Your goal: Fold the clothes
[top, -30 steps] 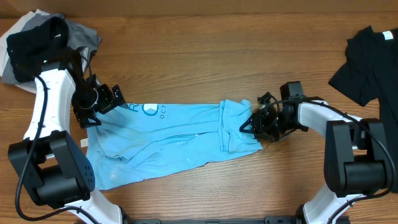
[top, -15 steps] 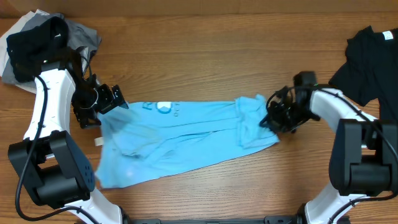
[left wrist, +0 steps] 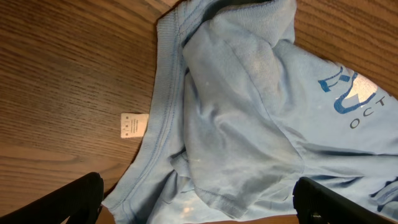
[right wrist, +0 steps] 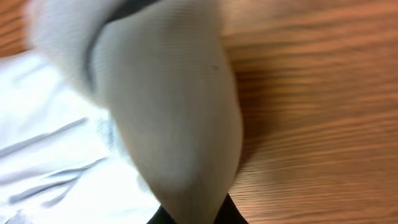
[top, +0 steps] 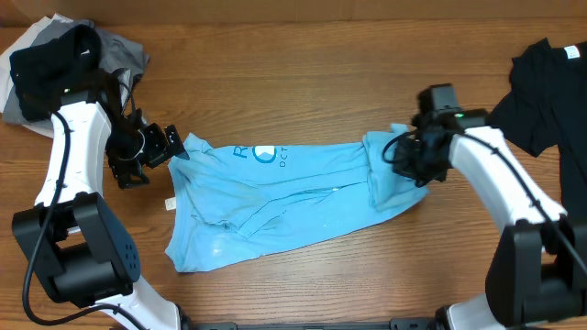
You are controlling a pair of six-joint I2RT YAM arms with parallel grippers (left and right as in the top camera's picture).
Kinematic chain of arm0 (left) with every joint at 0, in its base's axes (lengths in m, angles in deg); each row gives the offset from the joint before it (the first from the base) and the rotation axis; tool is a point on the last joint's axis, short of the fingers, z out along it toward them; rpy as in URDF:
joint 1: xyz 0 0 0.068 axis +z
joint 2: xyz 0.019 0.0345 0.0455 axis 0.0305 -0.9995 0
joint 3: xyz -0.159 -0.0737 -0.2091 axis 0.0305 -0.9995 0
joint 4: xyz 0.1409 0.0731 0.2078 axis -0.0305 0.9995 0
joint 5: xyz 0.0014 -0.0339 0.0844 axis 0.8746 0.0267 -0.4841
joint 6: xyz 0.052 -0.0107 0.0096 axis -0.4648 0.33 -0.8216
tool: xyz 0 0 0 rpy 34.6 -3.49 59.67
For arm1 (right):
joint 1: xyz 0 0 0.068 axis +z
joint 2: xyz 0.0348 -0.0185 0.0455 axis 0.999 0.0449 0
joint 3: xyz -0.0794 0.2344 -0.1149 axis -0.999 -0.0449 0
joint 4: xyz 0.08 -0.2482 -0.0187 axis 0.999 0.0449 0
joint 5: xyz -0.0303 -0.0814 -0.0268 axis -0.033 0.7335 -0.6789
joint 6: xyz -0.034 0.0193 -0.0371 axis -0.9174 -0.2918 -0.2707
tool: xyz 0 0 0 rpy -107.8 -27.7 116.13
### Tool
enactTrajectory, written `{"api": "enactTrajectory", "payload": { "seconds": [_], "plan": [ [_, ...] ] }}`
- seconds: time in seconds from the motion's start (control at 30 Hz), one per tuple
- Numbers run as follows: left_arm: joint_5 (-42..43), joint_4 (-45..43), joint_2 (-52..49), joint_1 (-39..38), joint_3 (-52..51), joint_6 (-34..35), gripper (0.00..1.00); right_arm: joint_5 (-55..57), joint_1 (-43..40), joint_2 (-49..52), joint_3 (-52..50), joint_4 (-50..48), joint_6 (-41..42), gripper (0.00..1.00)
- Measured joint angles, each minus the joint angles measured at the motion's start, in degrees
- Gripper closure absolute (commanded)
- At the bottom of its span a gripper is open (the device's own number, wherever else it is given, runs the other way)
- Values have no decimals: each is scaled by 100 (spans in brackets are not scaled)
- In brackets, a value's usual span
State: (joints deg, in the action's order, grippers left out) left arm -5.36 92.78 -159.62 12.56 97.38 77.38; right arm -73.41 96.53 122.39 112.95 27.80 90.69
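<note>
Light blue cotton, the T-shirt [top: 275, 197] lay crumpled and pulled out sideways across the middle of the wooden table [top: 303, 64], with its printed lettering facing up. At the shirt's right end the right gripper [top: 404, 163] was clamped tight on a bunched fold of the blue cloth. At the shirt's left end the left gripper [top: 170, 145] hung with its jaws spread wide, holding nothing. A small white label [left wrist: 130, 126] lay just beside that left edge. Well beyond the shirt's right end lay a black garment [top: 546, 92]. Beyond its left end was a heap [top: 55, 55] of grey, white and black clothes.
</note>
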Motion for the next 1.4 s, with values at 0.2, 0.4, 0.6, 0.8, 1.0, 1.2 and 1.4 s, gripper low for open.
{"api": "enactTrajectory", "payload": {
  "seconds": [0.2,0.4,0.6,0.8,1.0,1.2,1.4],
  "plan": [
    [0,17,0,2,0,0,0,363,955,-42,0,-286,284,96],
    [0,31,0,2,0,0,0,551,1543,177,-15,-376,590,96],
    [0,31,0,0,0,0,0,614,1779,332,-22,-402,859,87],
    [0,31,0,0,0,0,0,651,2131,426,-22,-570,1150,87],
    [0,28,0,2,0,0,0,645,2562,516,-26,-804,1432,34],
    [0,31,0,2,0,0,0,358,2865,516,-26,-1075,1532,18],
    [0,31,0,0,0,0,0,-4,2994,516,-7,-1172,1593,14]
  ]
}}
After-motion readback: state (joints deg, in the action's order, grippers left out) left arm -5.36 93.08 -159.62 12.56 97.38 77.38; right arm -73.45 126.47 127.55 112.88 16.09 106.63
